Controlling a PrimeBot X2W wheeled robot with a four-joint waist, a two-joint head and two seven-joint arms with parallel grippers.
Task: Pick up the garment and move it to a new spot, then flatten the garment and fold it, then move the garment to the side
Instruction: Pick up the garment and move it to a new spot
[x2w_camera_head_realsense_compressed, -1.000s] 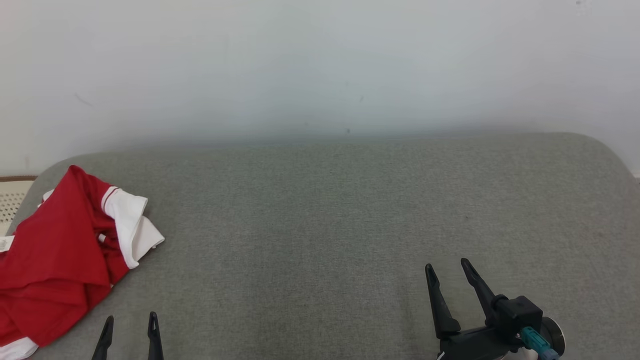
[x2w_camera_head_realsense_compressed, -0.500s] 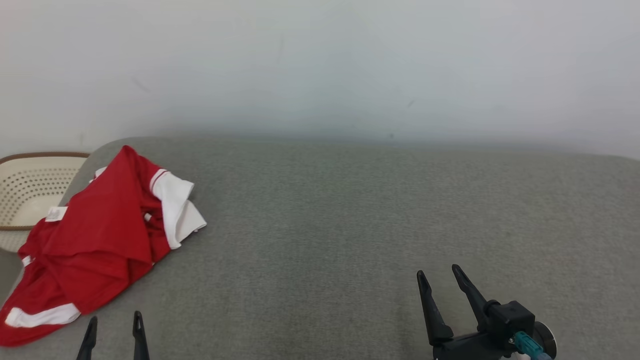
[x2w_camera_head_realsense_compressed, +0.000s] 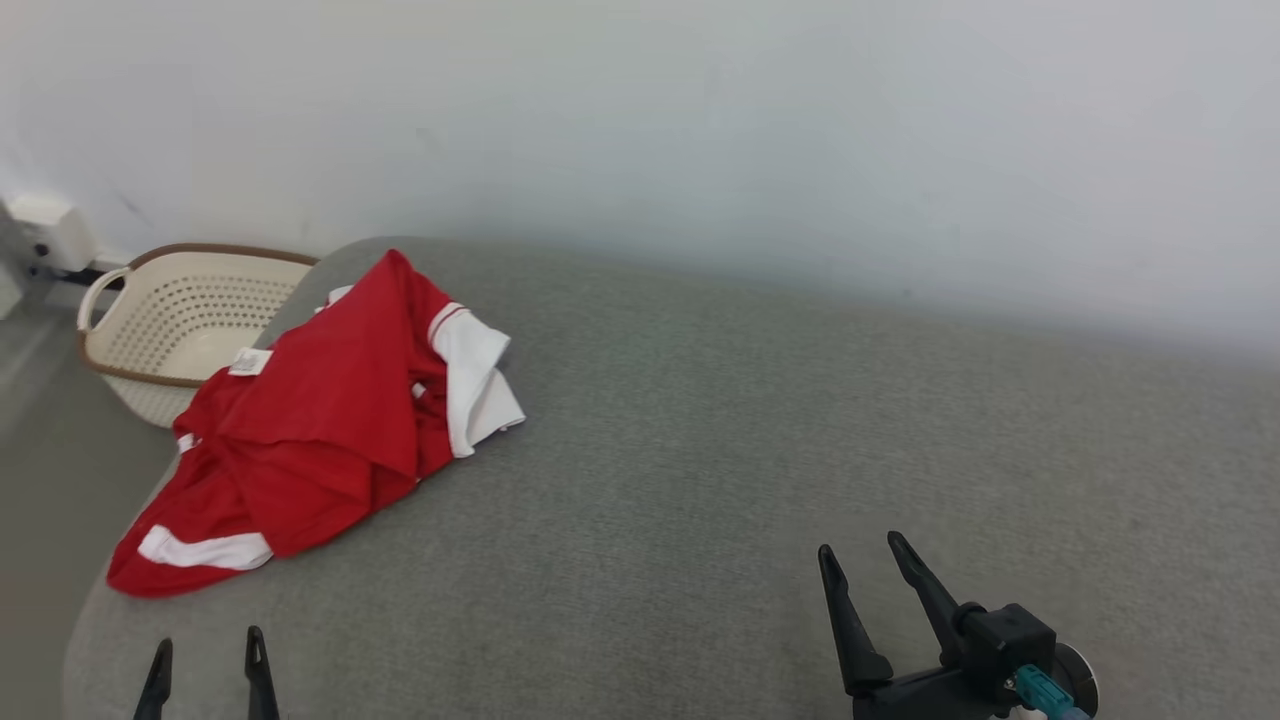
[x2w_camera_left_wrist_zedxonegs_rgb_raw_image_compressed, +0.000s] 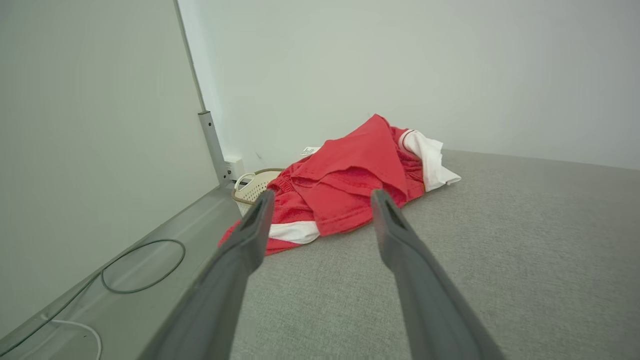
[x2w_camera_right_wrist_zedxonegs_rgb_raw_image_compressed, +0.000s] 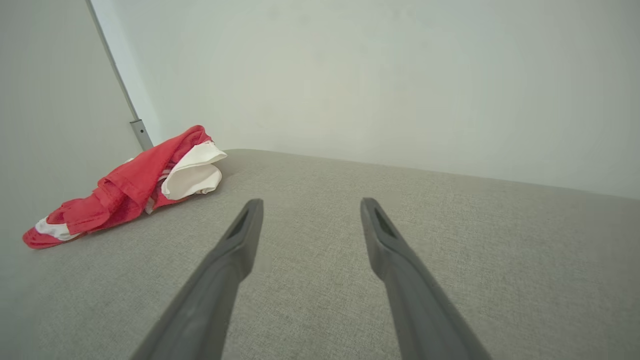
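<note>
A crumpled red garment (x2w_camera_head_realsense_compressed: 320, 430) with white sleeve and white trim lies at the left end of the grey cushioned surface (x2w_camera_head_realsense_compressed: 760, 450). The left wrist view has the garment (x2w_camera_left_wrist_zedxonegs_rgb_raw_image_compressed: 350, 175) straight ahead of my left gripper (x2w_camera_left_wrist_zedxonegs_rgb_raw_image_compressed: 322, 196), a short way off. My left gripper (x2w_camera_head_realsense_compressed: 205, 645) stands open at the lower left, near the surface's front edge, holding nothing. My right gripper (x2w_camera_head_realsense_compressed: 858, 545) is open over bare cushion at the lower right, far from the garment (x2w_camera_right_wrist_zedxonegs_rgb_raw_image_compressed: 135, 187). In the right wrist view the right gripper (x2w_camera_right_wrist_zedxonegs_rgb_raw_image_compressed: 310, 202) points along the bare surface.
A cream perforated basket (x2w_camera_head_realsense_compressed: 180, 320) with a brown rim sits on the floor beyond the surface's left end, just behind the garment. A white wall (x2w_camera_head_realsense_compressed: 700, 130) backs the surface. On the floor at left lies a looped cable (x2w_camera_left_wrist_zedxonegs_rgb_raw_image_compressed: 142, 265).
The head camera has turned left, so the garment now sits further right in view and more of the basket has come into sight. Both grippers stay open and the garment lies unchanged.
</note>
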